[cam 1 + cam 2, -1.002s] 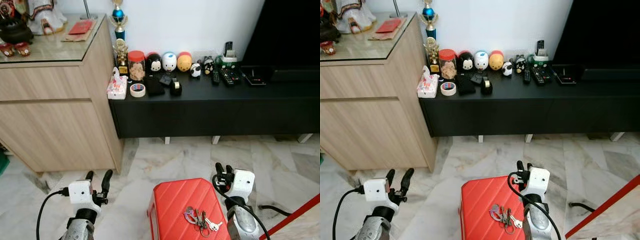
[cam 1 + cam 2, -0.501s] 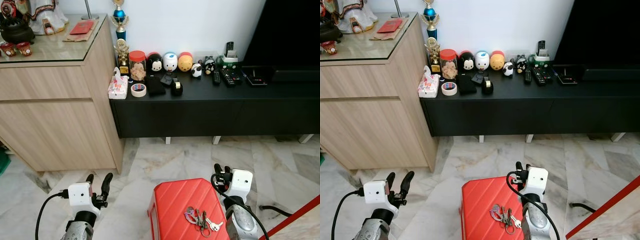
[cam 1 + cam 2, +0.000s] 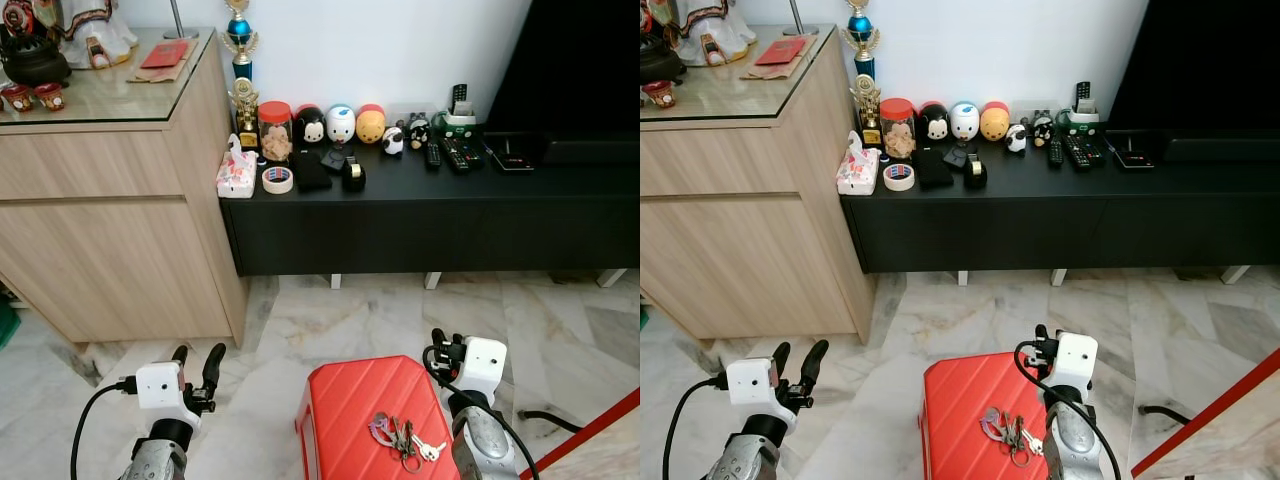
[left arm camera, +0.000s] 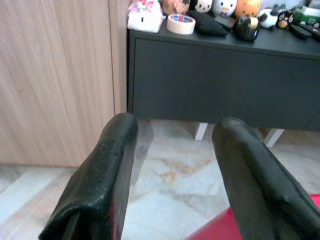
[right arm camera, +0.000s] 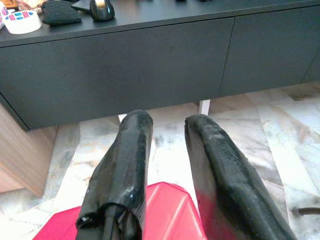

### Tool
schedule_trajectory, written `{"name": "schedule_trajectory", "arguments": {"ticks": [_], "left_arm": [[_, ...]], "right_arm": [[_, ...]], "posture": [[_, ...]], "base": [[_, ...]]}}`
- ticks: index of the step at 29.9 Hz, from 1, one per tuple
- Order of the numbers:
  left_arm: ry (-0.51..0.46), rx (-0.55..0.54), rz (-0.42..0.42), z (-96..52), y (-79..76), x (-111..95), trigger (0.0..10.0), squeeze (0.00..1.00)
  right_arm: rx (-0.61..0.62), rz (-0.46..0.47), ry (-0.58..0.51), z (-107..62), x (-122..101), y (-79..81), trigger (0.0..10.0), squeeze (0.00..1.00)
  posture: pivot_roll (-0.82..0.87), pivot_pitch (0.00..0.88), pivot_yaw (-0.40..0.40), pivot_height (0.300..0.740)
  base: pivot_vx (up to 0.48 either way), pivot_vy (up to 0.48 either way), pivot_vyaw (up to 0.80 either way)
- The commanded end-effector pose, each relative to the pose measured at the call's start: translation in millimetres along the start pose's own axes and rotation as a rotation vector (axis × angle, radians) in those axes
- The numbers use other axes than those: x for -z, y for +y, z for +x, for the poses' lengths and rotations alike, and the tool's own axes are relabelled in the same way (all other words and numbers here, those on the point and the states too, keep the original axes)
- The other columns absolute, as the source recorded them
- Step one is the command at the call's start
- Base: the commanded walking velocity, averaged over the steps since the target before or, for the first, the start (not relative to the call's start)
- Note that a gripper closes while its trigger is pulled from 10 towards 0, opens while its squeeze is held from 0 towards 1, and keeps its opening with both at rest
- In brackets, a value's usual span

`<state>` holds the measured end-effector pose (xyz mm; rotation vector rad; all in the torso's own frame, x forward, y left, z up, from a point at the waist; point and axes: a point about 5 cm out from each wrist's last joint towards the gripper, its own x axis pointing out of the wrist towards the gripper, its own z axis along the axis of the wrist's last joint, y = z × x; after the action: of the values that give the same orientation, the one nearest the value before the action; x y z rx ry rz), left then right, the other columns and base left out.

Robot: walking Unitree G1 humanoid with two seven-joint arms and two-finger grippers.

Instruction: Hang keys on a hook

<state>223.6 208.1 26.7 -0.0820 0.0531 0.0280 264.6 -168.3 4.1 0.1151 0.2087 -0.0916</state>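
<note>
A bunch of keys (image 3: 403, 437) with a purple ring lies on top of a red ribbed stool (image 3: 350, 405) low in front of me. My right gripper (image 3: 443, 349) hovers just right of the stool's far corner, beyond the keys, its fingers (image 5: 131, 150) a little apart with nothing between them. My left gripper (image 3: 197, 361) hangs over the marble floor left of the stool, open and empty, its fingers (image 4: 116, 150) pointing at the black cabinet. No hook can be made out.
A low black TV cabinet (image 3: 420, 215) runs along the wall with toy figures, a tape roll (image 3: 276, 180), a jar and remotes on it. A tall wooden sideboard (image 3: 110, 200) stands at the left. The red edge of a wooden board shows at right.
The view has shifted very slightly. My right gripper has dipped a touch; the keys and the left gripper stay where they were.
</note>
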Motion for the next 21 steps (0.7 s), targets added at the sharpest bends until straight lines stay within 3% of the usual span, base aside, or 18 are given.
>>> {"name": "schedule_trajectory", "arguments": {"ticks": [1, 21], "left_arm": [[0.017, 0.002, 0.001, -1.6, -1.7, 2.2, 10.0, 0.0], [0.033, -0.003, 0.005, -1.1, -2.0, 3.6, 10.0, 0.0]], "right_arm": [[-0.007, -0.005, -0.006, 0.4, -1.3, 0.9, 10.0, 0.0], [-0.016, 0.006, 0.009, 3.5, -1.1, 4.4, 10.0, 0.0]], "posture": [[0.08, 0.034, -0.023, 0.653], [0.08, 0.053, -0.023, 0.653]], "base": [[0.0, 0.0, 0.0], [0.0, 0.0, 0.0]]}}
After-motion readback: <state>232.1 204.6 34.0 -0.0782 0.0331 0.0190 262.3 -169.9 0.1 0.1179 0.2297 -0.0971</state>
